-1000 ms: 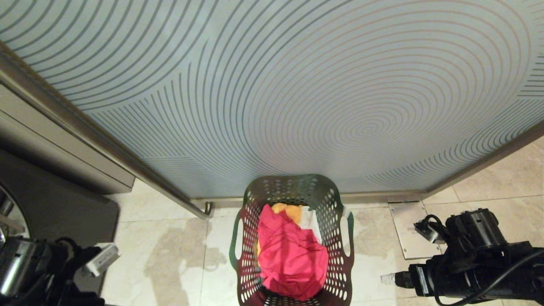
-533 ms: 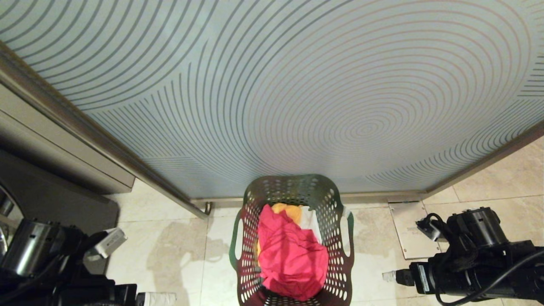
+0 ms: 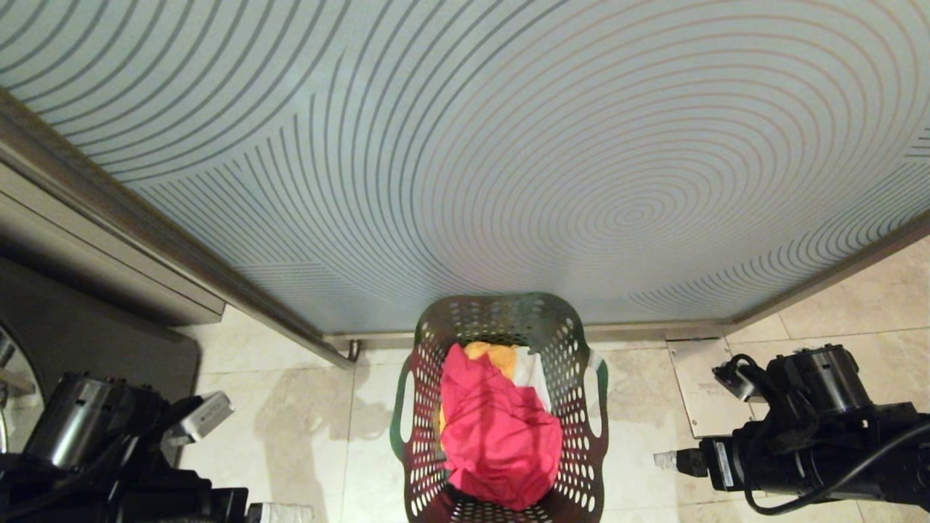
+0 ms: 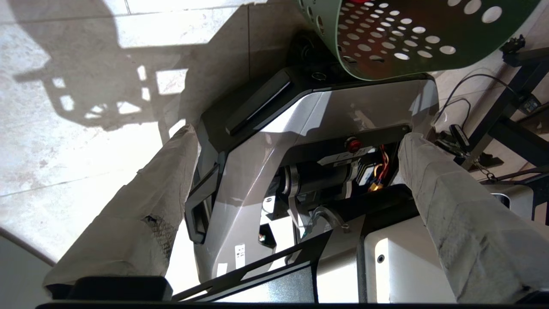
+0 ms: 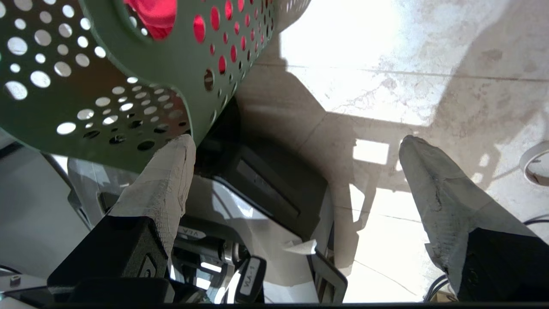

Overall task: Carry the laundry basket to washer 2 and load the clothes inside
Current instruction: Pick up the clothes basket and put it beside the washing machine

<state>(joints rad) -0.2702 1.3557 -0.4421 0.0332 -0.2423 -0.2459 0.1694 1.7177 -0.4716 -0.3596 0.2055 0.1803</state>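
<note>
From my head camera, the laundry basket (image 3: 501, 407) is cut off at the bottom edge, so I cannot see its near rim. The pink garment (image 3: 498, 443) covers most of the orange (image 3: 494, 356) and white (image 3: 534, 374) clothes beneath. A dark washer (image 3: 43, 363) at the left edge is mostly out of view; I can read no numeral.

The basket (image 3: 501, 407) stands on the floor (image 3: 305, 436) straight ahead, its far side close to the foot of a patterned panel (image 3: 508, 160) behind it. The clothes (image 3: 498, 428) lie inside it. The left arm (image 3: 109, 450) is low to the basket's left, the right arm (image 3: 806, 443) to its right, both apart from it. A cabinet (image 3: 94, 247) sits at far left.
</note>
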